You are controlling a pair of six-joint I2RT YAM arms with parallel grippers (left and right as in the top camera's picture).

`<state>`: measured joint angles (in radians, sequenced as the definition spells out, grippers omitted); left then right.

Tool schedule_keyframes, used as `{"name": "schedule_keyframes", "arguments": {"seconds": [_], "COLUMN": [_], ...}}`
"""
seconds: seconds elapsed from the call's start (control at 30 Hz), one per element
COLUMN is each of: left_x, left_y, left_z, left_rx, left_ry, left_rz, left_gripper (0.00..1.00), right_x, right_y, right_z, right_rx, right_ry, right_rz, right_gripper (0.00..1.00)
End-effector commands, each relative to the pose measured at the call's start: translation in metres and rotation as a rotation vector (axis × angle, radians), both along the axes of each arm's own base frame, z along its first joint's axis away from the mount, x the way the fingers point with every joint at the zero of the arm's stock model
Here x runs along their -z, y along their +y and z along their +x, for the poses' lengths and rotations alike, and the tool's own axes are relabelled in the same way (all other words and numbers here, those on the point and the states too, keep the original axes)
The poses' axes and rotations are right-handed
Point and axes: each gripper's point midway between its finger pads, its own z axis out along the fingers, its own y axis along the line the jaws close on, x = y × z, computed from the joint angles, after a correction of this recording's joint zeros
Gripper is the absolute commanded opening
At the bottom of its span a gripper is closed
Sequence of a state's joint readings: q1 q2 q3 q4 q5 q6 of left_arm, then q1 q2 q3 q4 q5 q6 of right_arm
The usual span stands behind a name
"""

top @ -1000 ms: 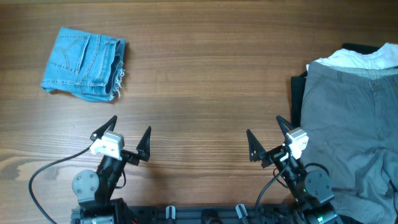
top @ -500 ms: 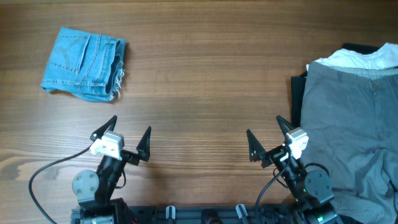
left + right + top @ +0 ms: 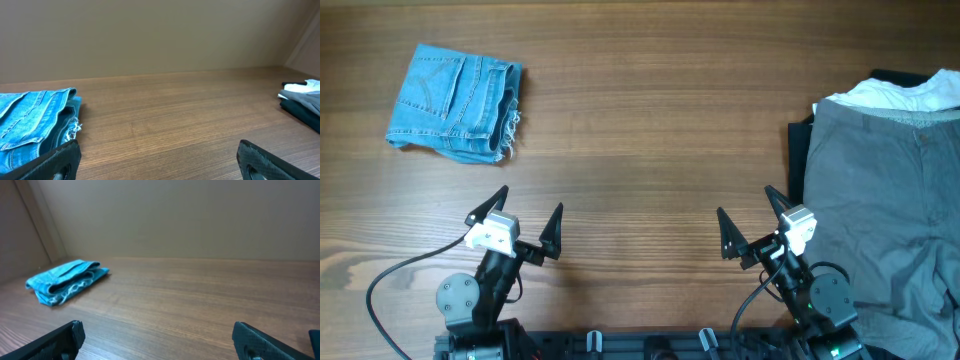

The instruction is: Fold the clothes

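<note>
While both arms sat raised at near edge of table (image 3: 650, 120), grey shorts (image 3: 885, 200) lay spread flat at far right, waistband toward far side, overlapping black garment (image 3: 798, 150), white cloth (image 3: 910, 95) beyond waistband. Left gripper (image 3: 531, 198): fingers spread wide, holding nothing. Right gripper (image 3: 744, 202): fingers likewise wide apart, empty, just left of grey shorts. Folded denim shorts (image 3: 455, 102) lay far left, well apart.

Overhead straight down on the table (image 3: 650, 120); wrist views low across it, denim shorts (image 3: 455, 103) common to all.
</note>
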<state>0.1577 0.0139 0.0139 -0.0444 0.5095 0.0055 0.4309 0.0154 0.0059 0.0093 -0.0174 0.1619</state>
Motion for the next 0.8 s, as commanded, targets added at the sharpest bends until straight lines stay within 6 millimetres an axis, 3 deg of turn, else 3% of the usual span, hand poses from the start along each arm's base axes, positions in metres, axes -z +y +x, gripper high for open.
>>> {"name": "schedule_keyframes", "arguments": {"seconds": [0.0, 0.07, 0.17, 0.23, 0.3, 0.43, 0.5, 0.6, 0.63, 0.7, 0.73, 0.77], "left_x": [0.002, -0.003, -0.036, -0.101, -0.144, -0.139, -0.139, -0.137, -0.133, -0.118, -0.112, -0.102], "left_y": [-0.015, -0.041, -0.043, -0.025, -0.014, -0.009, -0.005, -0.001, -0.001, -0.002, -0.003, -0.003], "left_z": [-0.006, -0.021, -0.026, -0.029, -0.027, 0.011, 0.031, 0.052, 0.058, 0.061, 0.061, 0.059], "left_rx": [0.092, 0.268, 0.276, 0.151, 0.076, 0.045, 0.022, 0.018, 0.017, 0.024, 0.021, 0.018], "left_ry": [-0.003, 0.014, -0.014, -0.156, -0.161, 0.279, 0.502, 0.658, 0.691, 0.769, 0.798, 0.850], "left_rz": [0.001, -0.067, -0.141, -0.117, -0.125, -0.207, -0.235, -0.236, -0.240, -0.266, -0.271, -0.279], "left_gripper": [1.00, 1.00, 1.00, 1.00, 1.00, 1.00, 1.00, 1.00, 1.00, 1.00, 1.00, 1.00], "right_x": [-0.019, -0.030, -0.056, -0.072, -0.073, -0.070, -0.080, -0.069, -0.058, -0.034, -0.020, -0.003], "right_y": [-0.003, 0.015, 0.025, 0.023, 0.021, 0.036, 0.056, 0.072, 0.063, 0.022, -0.005, -0.044], "right_z": [0.000, -0.012, -0.024, -0.025, -0.017, 0.022, 0.049, 0.071, 0.085, 0.110, 0.120, 0.133], "right_rx": [0.005, -0.120, -0.202, -0.186, -0.141, -0.111, -0.141, -0.180, -0.105, 0.149, 0.281, 0.441], "right_ry": [0.015, 0.010, -0.024, 0.048, 0.235, 0.564, 0.685, 0.783, 0.816, 0.905, 0.952, 1.013], "right_rz": [0.214, 0.233, 0.178, 0.098, 0.018, -0.108, -0.141, -0.211, -0.242, -0.221, -0.198, -0.147], "right_gripper": [1.00, 1.00, 1.00, 1.00, 1.00, 1.00, 1.00, 0.99, 1.00, 1.00, 1.00, 0.99]}}
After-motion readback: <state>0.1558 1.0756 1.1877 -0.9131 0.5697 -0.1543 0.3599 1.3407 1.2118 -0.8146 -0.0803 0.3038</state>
